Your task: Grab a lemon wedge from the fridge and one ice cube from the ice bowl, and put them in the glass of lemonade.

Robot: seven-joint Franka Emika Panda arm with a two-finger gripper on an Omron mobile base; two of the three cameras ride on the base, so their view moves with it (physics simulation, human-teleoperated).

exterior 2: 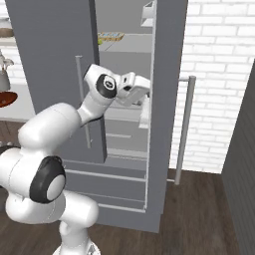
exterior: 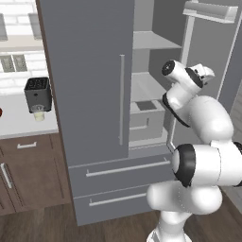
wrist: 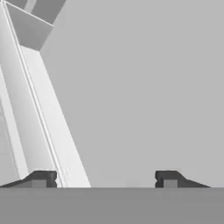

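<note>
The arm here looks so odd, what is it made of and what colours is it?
The arm is a chain of smooth, rounded glossy white shells joined by dark, nearly black rings. Its tool ends in two small dark, blocky fingertips. No cables are visible.

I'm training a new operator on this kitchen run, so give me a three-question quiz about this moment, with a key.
1. True or false: the right door of the fridge stands open.
2. The jaws of the gripper are: A) wide apart with nothing between them, B) closed on a lemon wedge, C) closed on a door handle.
3. Fill in: the glass of lemonade stands on the counter just in front of the dark ____.

Key
1. True; shelves and a drawer show inside.
2. A.
3. toaster.
</note>
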